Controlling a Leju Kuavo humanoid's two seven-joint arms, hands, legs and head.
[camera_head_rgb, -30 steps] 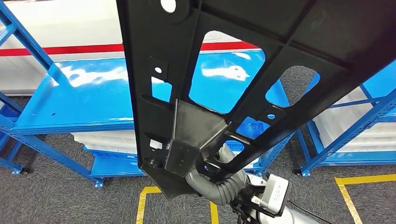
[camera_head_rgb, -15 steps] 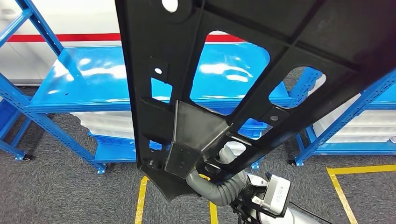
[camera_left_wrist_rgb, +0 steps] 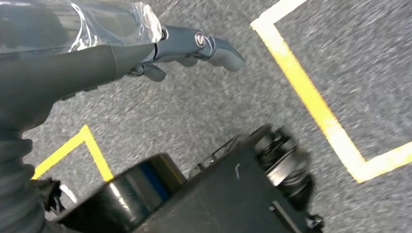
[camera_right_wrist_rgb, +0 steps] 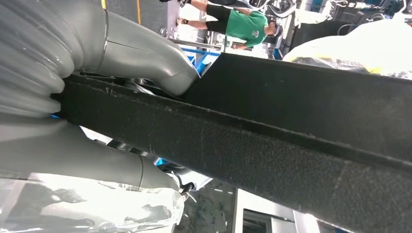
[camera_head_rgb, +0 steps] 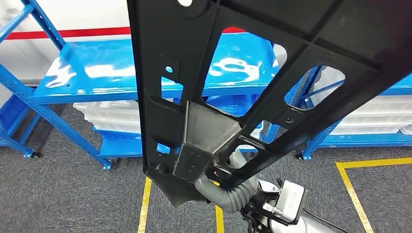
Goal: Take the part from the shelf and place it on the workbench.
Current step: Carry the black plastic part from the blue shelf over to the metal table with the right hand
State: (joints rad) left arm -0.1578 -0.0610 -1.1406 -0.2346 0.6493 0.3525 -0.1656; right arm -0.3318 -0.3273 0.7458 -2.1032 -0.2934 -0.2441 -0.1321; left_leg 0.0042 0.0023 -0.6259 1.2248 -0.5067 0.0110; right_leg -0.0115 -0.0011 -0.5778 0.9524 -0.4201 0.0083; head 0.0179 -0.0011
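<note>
- A large black part [camera_head_rgb: 252, 73], a flat frame with ribs, cut-out windows and small round holes, is held up close before the head camera, where much of the view is covered by it.
- The right hand [camera_head_rgb: 228, 187] is seen under the lower end of the part, its grey ribbed cover rising to the part's underside; in the right wrist view the right hand [camera_right_wrist_rgb: 145, 63] is clamped on the part [camera_right_wrist_rgb: 272, 145], a thick grey thumb lying over one side of a black edge and the palm on the other.
- The left hand [camera_left_wrist_rgb: 194, 46] is seen in the left wrist view above grey carpet; its fingers are extended and slightly apart, and nothing is held in it.
- Behind the part a blue shelf [camera_head_rgb: 97, 77] with a glossy blue top board is seen, with white trays [camera_head_rgb: 107, 116] stacked on its lower level.
- A second blue shelf [camera_head_rgb: 359, 121] stands to the right, also loaded with white trays.
- Yellow floor lines [camera_head_rgb: 350, 184] are marked on the grey carpet before the shelves.
- A person in a green shirt [camera_right_wrist_rgb: 245, 24] is seen far off in the right wrist view.
</note>
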